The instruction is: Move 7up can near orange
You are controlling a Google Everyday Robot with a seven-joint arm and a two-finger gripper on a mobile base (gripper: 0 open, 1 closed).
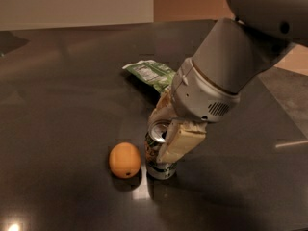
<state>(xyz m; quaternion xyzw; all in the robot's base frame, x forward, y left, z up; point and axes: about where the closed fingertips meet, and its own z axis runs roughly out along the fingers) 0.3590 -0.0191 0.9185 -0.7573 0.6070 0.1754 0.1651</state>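
The 7up can [155, 159] stands upright on the dark table [67, 105], its shiny silver top showing between the fingers. My gripper [162, 131] comes down from the upper right and its cream fingers [175, 141] are opening around the can's upper part. The orange [124, 160] sits on the table just left of the can, a small gap between them. A cream finger hides the can's right side.
A flat green-and-white snack packet [150, 73] lies on the table behind the can, partly under the arm. The table's far edge runs along the pale wall at the top. A lighter floor strip shows at the right.
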